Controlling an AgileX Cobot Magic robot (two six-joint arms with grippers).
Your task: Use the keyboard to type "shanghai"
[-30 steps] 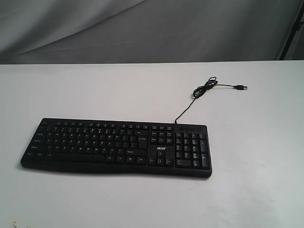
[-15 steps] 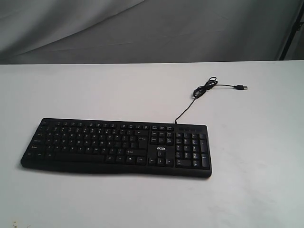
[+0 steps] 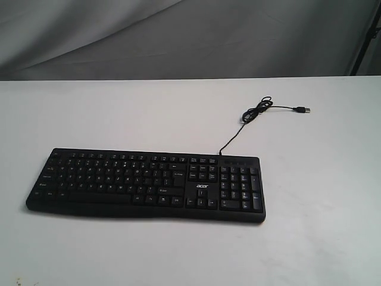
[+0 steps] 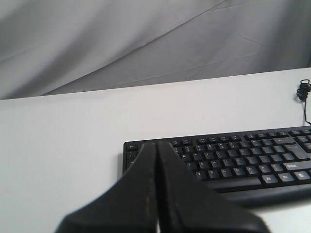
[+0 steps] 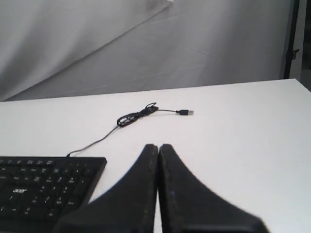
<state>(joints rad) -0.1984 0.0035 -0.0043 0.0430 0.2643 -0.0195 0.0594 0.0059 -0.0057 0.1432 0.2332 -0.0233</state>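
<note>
The black keyboard (image 3: pixel 146 185) with white legends and an "acer" logo lies flat on the white table, number pad at its right end. Its thin cable (image 3: pixel 257 111) runs back to a loose coil and a USB plug. Neither arm shows in the exterior view. In the left wrist view my left gripper (image 4: pixel 156 144) is shut with nothing in it, its tips over the keyboard's (image 4: pixel 233 162) left end. In the right wrist view my right gripper (image 5: pixel 158 146) is shut and empty, beside the keyboard's (image 5: pixel 43 187) number-pad end, above bare table.
The white table (image 3: pixel 321 196) carries only the keyboard and its cable. A grey cloth backdrop (image 3: pixel 178 36) hangs behind the far edge. A dark pole (image 3: pixel 364 36) stands at the back right corner.
</note>
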